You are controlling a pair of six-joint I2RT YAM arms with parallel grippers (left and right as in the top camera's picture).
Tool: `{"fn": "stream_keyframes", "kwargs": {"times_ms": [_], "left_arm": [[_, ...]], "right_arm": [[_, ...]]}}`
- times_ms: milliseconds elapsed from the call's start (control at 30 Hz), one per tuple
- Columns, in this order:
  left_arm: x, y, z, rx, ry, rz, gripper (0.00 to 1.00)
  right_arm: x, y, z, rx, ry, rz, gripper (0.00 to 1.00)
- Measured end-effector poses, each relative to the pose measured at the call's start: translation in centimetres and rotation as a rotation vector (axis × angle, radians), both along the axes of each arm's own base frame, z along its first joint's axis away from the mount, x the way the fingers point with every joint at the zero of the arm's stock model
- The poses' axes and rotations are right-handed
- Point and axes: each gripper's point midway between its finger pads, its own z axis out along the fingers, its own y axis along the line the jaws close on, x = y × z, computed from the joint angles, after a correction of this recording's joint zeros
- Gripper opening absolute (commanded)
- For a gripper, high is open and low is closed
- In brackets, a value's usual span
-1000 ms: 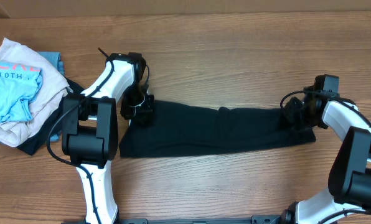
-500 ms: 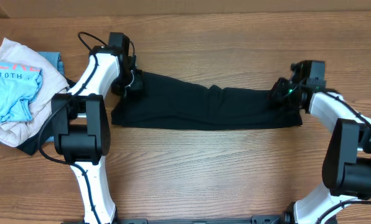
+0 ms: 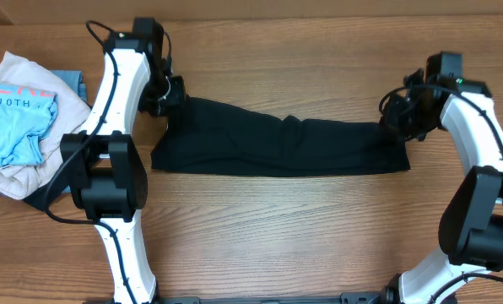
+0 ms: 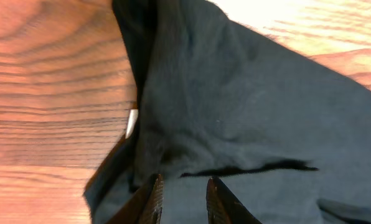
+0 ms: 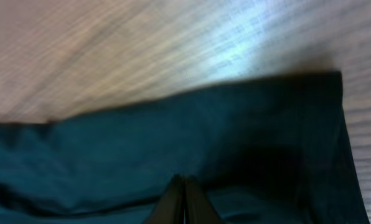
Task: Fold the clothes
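Black T-shirt (image 3: pixel 277 148) let go; left tool (image 4: pixel 183 182) parted, drawn back.

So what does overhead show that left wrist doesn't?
Only overhead: the whole shirt, lying as a long strip, the right claw at its right end, and a clothes pile far left. Only left wrist: the left claw slightly open over the fabric, and a small white tag at the shirt's edge. Both: black shirt on wooden table.
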Motion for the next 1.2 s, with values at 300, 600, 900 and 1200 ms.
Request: {"fn": "stream_keyframes", "kwargs": {"times_ms": [300, 600, 900, 1200], "left_arm": [[-2.3, -0.3, -5.5, -0.012, 0.056, 0.001, 0.28], [-3.0, -0.3, -6.0, -0.003, 0.067, -0.005, 0.29], [-3.1, 0.0, -6.1, 0.039, 0.068, -0.014, 0.29], [-3.2, 0.1, -6.1, 0.05, 0.072, -0.013, 0.32]], "right_arm": [[-4.6, -0.8, -5.3, -0.066, 0.136, -0.021, 0.04], [-7.4, -2.9, -7.0, -0.191, 0.248, -0.099, 0.05], [-7.1, -3.3, -7.2, -0.2, 0.167, -0.125, 0.04], [-2.0, 4.0, -0.2, 0.136, 0.059, 0.094, 0.04]]}}
